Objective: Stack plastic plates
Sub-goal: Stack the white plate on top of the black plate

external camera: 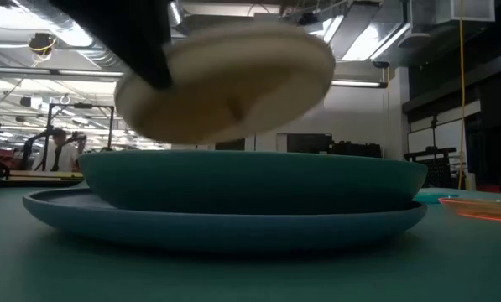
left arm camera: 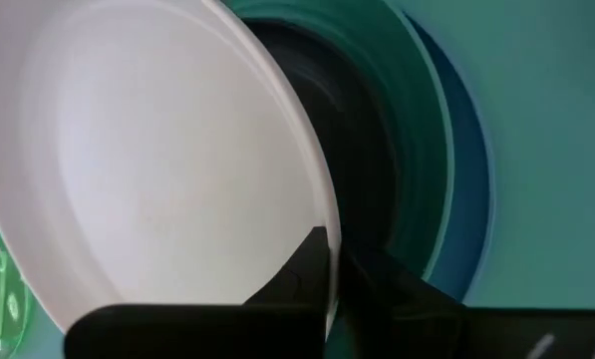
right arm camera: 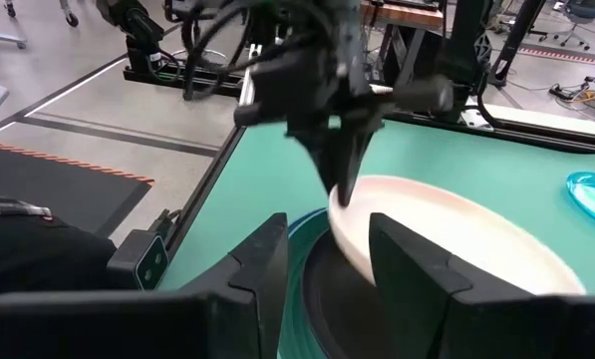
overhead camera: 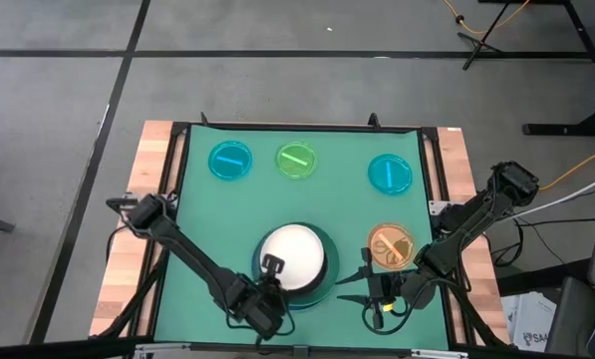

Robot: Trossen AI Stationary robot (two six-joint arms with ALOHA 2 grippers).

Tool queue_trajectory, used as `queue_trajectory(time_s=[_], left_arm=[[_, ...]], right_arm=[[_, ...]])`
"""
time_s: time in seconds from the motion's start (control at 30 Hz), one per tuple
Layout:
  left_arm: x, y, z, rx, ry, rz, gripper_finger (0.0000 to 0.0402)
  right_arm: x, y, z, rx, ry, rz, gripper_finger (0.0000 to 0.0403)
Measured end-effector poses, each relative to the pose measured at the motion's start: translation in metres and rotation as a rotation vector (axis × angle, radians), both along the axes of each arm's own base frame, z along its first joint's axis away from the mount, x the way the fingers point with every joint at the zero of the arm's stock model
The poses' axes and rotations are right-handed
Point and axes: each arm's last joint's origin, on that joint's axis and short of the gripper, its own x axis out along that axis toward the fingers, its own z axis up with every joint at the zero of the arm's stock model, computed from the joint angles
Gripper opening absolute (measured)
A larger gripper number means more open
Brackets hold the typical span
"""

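Worktop (overhead camera: 197,179): green mat, wooden edges.

Large light-blue plate (external camera: 225,225) lies at the near middle of the mat, the teal-green plate (external camera: 250,180) nested on it, a black plate (right arm camera: 342,299) inside that.

White plate (overhead camera: 295,254): held tilted just above this stack, pinched at its near rim by the left pincer (overhead camera: 271,266), fingers pressed together on the rim.

Right pincer (overhead camera: 377,291): fingers spread, holding nothing, just beside the stack.

Small translucent plates: orange (overhead camera: 391,246) near the right pincer; blue (overhead camera: 230,161), green (overhead camera: 297,161) and blue (overhead camera: 390,174) along the far edge, well apart.
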Motion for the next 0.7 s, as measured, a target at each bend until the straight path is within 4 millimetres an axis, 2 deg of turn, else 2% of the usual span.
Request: queue_trajectory(time_s=[0.13,0.33,0.7], left_arm=[[0.004,-0.003,-0.015,0.018,0.033,-0.001,0.0010],[0.006,-0.005,-0.026,0.017,0.059,-0.004,0.0010],[0.014,-0.004,-0.027,-0.039,0.038,-0.004,0.0010]], right_arm=[[0.000,0.000,0.000,0.000,0.000,0.000,0.0134],[0.000,0.000,0.000,0.001,0.000,0.000,0.0134],[0.000,0.000,0.000,0.001,0.000,0.000,0.0134]])
